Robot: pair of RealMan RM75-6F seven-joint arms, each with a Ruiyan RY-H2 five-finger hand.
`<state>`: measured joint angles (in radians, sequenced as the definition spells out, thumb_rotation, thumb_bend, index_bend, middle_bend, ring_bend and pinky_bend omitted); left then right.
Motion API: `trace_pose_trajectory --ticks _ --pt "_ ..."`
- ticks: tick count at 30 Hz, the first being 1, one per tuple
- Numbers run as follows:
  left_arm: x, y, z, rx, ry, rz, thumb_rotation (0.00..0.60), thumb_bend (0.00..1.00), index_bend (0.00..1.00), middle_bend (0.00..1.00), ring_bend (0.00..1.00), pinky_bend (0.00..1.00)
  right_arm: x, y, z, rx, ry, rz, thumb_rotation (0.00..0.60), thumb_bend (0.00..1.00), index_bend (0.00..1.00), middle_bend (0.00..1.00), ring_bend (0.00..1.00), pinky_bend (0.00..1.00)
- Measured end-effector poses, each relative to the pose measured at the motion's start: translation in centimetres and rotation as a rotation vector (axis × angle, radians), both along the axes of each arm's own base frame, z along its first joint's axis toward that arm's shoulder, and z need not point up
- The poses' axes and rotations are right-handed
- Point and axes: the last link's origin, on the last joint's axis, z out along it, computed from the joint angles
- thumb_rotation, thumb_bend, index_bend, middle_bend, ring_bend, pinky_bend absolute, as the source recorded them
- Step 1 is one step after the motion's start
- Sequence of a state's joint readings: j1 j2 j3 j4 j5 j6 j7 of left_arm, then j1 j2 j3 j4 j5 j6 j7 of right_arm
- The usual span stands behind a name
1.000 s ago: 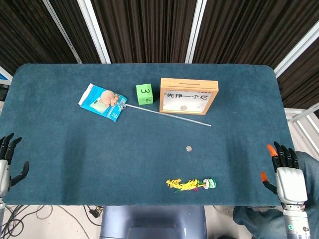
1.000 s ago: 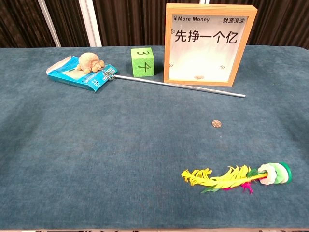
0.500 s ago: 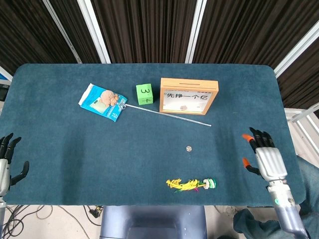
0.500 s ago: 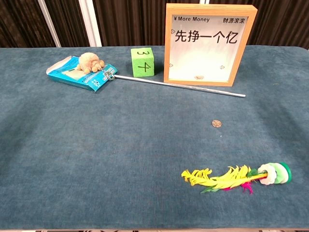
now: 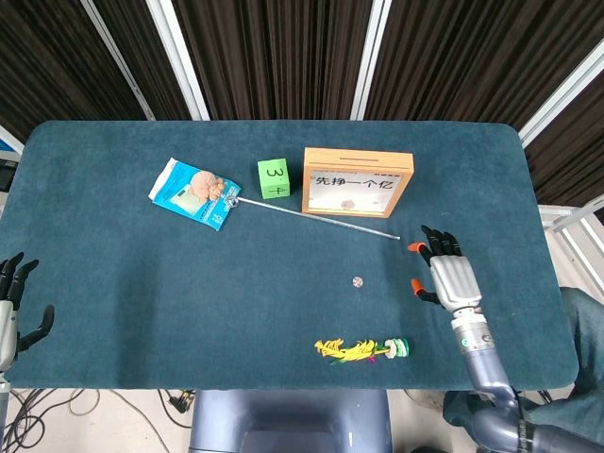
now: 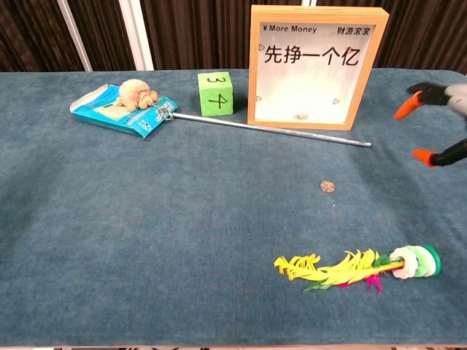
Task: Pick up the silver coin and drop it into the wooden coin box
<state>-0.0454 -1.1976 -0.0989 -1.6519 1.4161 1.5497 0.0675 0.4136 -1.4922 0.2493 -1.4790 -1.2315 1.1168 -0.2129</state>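
Now silver coin (image 5: pixel 357 280) flat on table, near right hand (image 5: pixel 449 276) (fingers spread, empty).

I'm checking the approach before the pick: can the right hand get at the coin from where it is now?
Probably yes. The right hand is open beside the coin with only bare table between them; the metal rod and feather toy lie off to either side.

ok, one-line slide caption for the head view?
Open right hand over the table right of the silver coin, wooden coin box standing beyond.
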Motion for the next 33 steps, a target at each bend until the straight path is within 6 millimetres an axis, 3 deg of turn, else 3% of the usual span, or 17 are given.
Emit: trace_pose_trajectory --ticks 16,33 --pt "0.0 0.1 0.0 -0.005 -0.006 0.010 0.600 0.40 0.14 0.03 0.04 0.00 1.3 0.6 -6.2 0.067 -0.073 0.019 0.600 0.43 0.35 0.03 0.00 0.00" --pt "0.0 0.2 0.1 -0.008 -0.006 0.019 0.600 0.40 0.14 0.03 0.04 0.00 2.8 -1.1 -8.2 0.144 -0.056 0.059 0.600 0.43 0.41 0.03 0.00 0.00"
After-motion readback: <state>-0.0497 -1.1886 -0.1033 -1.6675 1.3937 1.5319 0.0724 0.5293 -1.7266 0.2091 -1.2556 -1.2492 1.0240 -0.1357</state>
